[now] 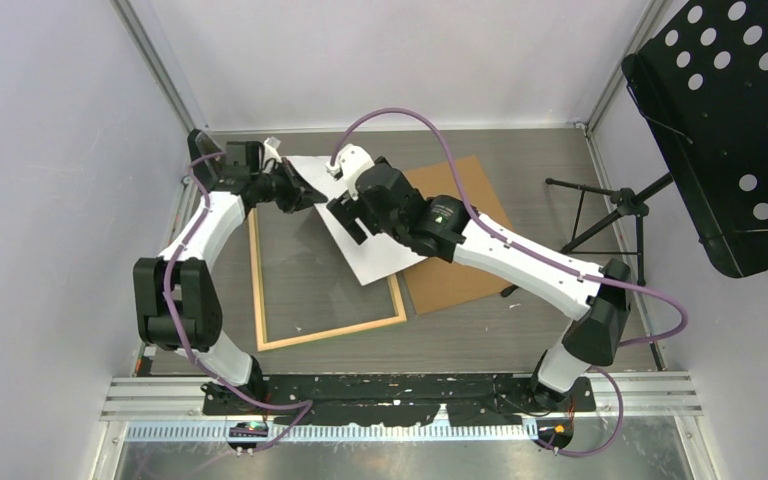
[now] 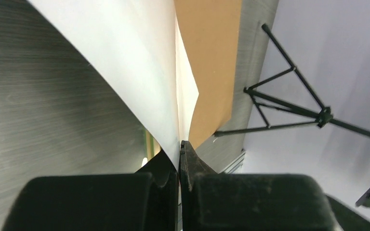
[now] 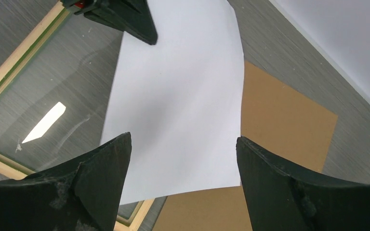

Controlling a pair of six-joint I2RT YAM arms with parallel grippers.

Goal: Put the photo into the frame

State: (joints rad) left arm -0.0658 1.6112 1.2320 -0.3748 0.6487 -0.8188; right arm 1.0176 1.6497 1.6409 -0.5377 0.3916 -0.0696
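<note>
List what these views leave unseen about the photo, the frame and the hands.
- Photo: printed side; every view shows only its white back.
- Frame: far right corner, top view, under the photo and the right arm.
- Backing board: left part, top view, under the same two.
- Left wrist view: the photo pinched in the left hand blocks nearly all of the frame.

Left arm reaches forward, left hand pinched closed on the photo; right arm angles inward, right hand spread wide.
</note>
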